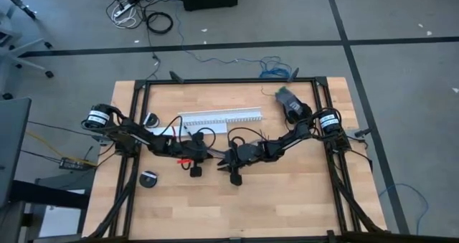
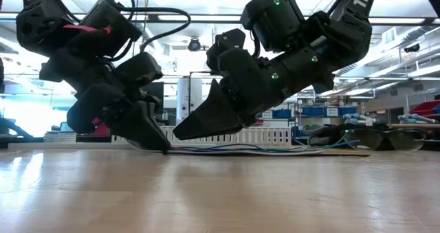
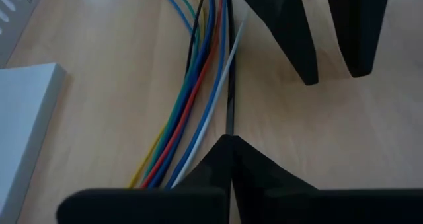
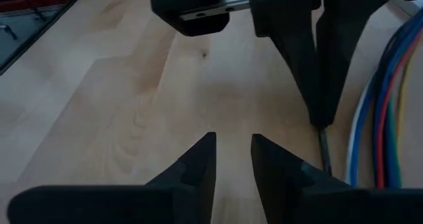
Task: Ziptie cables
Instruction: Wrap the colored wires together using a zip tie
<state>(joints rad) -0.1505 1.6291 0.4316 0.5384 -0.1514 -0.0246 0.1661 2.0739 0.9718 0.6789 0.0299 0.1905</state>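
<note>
The cables [image 3: 192, 98], a bunch of thin blue, red, green, yellow and white wires, lie flat on the wooden table [image 4: 132, 85]. They also show in the low view [image 2: 234, 149]. The ziptie [image 3: 230, 108], a thin black strip, lies beside them on the table. My left gripper [image 3: 228, 141] is shut on it, its tip [image 2: 163, 148] down at the table top. Facing it, my right gripper [image 4: 232, 145] stands open with nothing between its fingers, just above the table [image 2: 182, 132] and beside the ziptie. My left gripper pinches the ziptie [image 3: 229, 130] between the very tips of its two fingers. The fingers slant down from the table's left side and lie along the strip. The strip runs on from the tips toward my right gripper [image 4: 324, 151], flat on the table.
The long white slotted channel [image 1: 219, 119] lies behind the grippers toward the far edge. A flat white block [image 3: 26, 118] sits next to the cables. A black round roll [image 1: 149, 179] lies near the left arm, and a pair of glasses [image 2: 375, 138] at the right.
</note>
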